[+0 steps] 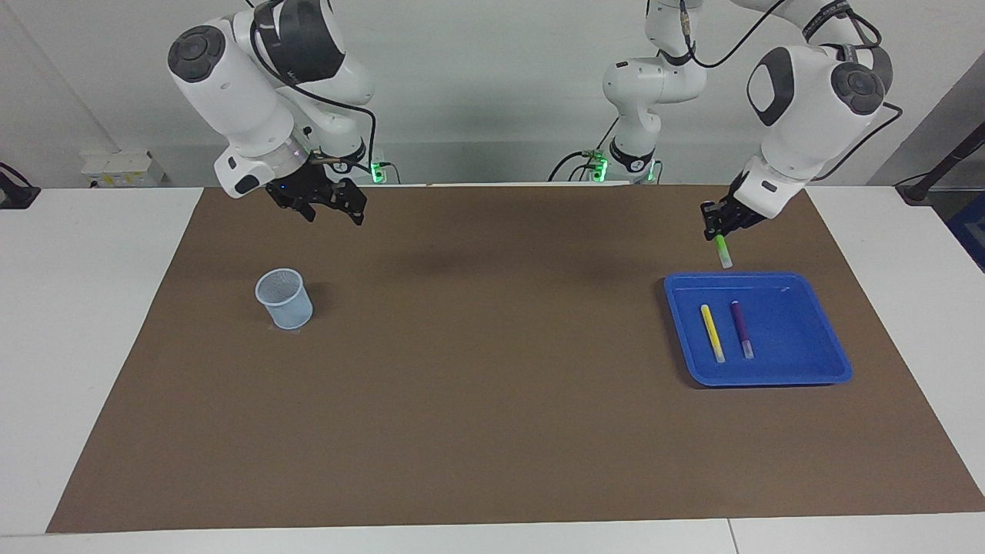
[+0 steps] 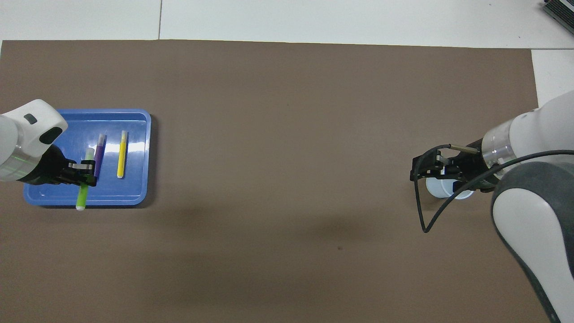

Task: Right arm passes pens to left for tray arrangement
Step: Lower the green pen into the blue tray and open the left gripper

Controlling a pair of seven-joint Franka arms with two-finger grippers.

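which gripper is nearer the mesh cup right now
Right. The right gripper hangs open in the air high above the cup. The left gripper is at the other end of the table, holding the green pen over the tray's rim.

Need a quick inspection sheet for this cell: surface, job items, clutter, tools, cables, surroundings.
Surface: brown mat on a white table.
Job's things: blue tray holds yellow pen and purple pen, side by side; green pen held in the air above the tray's edge nearest the robots.
Clutter: mesh cup, upright.
Tools: left tool shut on green pen; right tool open, above the cup.
Cables: black cable looping off the right wrist.
Surroundings: white box behind the table.
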